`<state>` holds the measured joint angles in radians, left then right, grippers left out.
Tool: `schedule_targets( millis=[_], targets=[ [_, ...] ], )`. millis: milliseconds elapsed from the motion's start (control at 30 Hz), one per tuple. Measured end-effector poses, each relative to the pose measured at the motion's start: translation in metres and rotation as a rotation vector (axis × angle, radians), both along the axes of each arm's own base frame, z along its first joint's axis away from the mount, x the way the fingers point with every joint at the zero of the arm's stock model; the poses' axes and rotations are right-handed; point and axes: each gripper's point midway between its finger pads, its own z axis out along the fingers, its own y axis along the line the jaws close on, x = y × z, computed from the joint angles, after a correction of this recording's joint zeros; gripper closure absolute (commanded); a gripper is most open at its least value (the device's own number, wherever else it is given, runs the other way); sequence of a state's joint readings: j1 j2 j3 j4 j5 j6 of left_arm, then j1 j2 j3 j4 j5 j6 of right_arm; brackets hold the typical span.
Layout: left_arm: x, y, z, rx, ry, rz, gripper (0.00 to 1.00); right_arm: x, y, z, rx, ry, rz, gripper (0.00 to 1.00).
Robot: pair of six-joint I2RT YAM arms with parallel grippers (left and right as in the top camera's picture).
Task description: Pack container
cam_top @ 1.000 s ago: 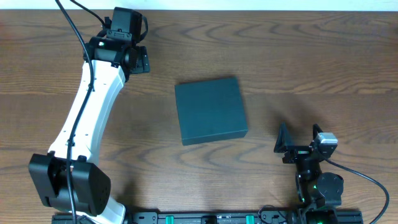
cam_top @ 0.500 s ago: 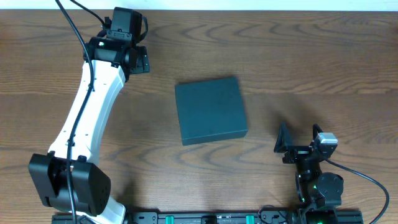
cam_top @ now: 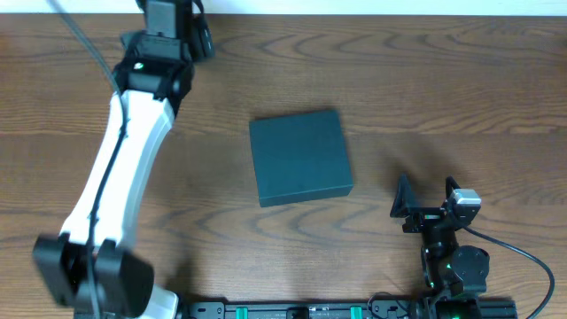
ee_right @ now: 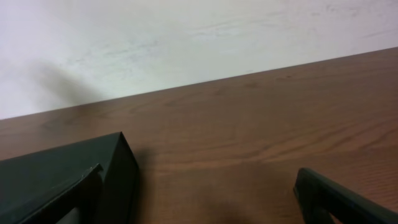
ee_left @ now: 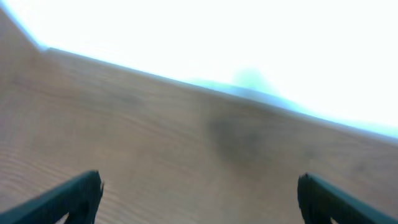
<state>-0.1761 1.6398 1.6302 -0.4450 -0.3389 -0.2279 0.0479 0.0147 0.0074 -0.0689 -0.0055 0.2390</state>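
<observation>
- The container (cam_top: 301,158), a dark teal-green square box, lay flat near the middle of the wooden table (cam_top: 443,80), turned a little askew to the table's edges.
- Its lid looked down and flush from above; I could see nothing of the inside.
- Nothing rested on the box, and neither arm touched it.
- The left arm (cam_top: 120,168), white with black joints, stretched from its base at the near left up to the far left edge of the table, well apart from the container.
- Its wrist end sat right at the top border of the overhead view, so little of the gripper showed there.
- In the left wrist view the left gripper (ee_left: 199,198) had its jaws spread wide, one dark fingertip (ee_left: 74,196) low in each corner, with only bare wood between them. That view was blurred, and beyond the table's edge it was washed out white.
- The right arm (cam_top: 452,261) sat folded low at the near right corner, to the right of the container and a little nearer than it, with open table in the gap.
- The right gripper (ee_right: 199,198) also stood with its jaws parted and nothing between them, just wood grain.
- From the right wrist, a corner of the container showed at the lower left, behind the left-hand fingertip, and a pale wall (ee_right: 186,37) rose past the table's far edge.
</observation>
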Motion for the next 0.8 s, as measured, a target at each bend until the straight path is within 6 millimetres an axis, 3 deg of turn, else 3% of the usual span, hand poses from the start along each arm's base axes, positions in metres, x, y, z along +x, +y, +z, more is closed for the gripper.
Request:
schedule_targets(
  millis=[67,200,300,400,467,533,800],
  targets=[
    [-0.014,0.006,0.048,-0.054,-0.136,0.022,0.01,0.0,0.0,0.0,0.0,0.0,0.0,0.01],
    [-0.082,0.021,0.152,-0.188,-0.417,0.06,0.01,0.0,0.0,0.0,0.0,0.0,-0.002,0.01],
    [-0.141,0.031,0.2,-0.246,-0.551,0.064,0.01,0.0,0.0,0.0,0.0,0.0,-0.002,0.01],
    [-0.196,0.046,0.221,-0.277,-0.646,0.082,0.01,0.0,0.0,0.0,0.0,0.0,-0.002,0.01],
    [-0.224,0.056,0.215,-0.282,-0.675,0.103,0.01,0.0,0.0,0.0,0.0,0.0,-0.002,0.01],
    [-0.243,0.064,0.197,-0.287,-0.679,0.129,0.01,0.0,0.0,0.0,0.0,0.0,-0.002,0.01],
    [-0.267,0.083,0.066,-0.368,-0.587,0.253,0.02,0.0,0.0,0.0,0.0,0.0,-0.002,0.01]
  ],
)
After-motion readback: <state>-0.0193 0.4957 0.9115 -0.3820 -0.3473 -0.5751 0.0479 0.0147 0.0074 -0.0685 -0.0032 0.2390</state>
